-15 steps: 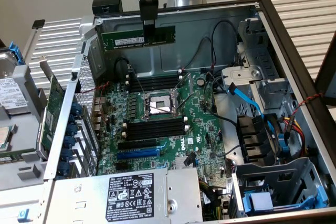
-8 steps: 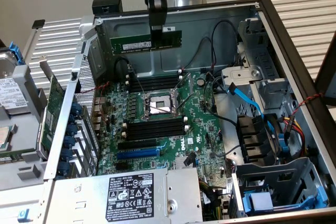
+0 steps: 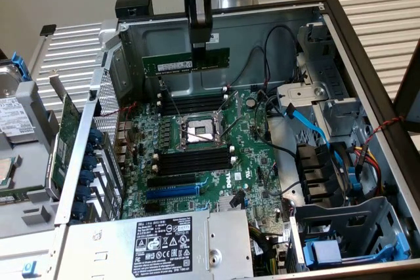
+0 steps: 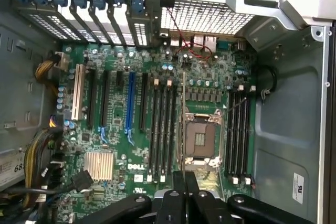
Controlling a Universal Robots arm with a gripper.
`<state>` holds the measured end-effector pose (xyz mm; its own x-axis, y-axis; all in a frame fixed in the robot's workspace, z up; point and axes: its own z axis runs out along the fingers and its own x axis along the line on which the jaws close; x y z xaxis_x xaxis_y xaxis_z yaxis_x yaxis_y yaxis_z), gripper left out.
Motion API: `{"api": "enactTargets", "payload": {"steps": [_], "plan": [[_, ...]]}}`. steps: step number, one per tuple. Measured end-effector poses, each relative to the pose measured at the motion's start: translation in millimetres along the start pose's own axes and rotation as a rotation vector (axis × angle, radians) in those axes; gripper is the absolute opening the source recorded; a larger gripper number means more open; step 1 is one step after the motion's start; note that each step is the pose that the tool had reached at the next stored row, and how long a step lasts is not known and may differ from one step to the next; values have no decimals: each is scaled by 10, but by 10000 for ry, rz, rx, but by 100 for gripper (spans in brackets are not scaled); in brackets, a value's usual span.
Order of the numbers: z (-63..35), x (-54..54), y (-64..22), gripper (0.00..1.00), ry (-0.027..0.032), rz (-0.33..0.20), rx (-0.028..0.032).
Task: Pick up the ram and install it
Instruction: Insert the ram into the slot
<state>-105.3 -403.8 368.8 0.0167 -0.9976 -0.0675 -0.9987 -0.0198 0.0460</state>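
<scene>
Hanging above the Dell-marked motherboard (image 3: 259, 162), the gripper (image 3: 199, 49) clamps the white-labelled ram (image 3: 172, 65).

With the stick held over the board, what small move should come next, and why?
Probably ease it down toward the far black slots: the gripper is shut on the ram, which hangs roughly level in the air, seemingly above those slots and not yet touching them.

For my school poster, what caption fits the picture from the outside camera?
The gripper holds the ram in the air above the green motherboard inside an open computer case.
</scene>
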Motion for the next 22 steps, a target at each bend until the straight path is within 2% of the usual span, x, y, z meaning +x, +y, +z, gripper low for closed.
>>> {"api": "enactTargets", "payload": {"steps": [6, 9, 18, 22], "plan": [[74, 5, -4, 12, -18, 440, 29], [125, 9, -6, 12, -3, 495, 33], [236, 29, -5, 12, 163, 533, 37], [298, 50, -6, 12, 179, 532, 44]]}}
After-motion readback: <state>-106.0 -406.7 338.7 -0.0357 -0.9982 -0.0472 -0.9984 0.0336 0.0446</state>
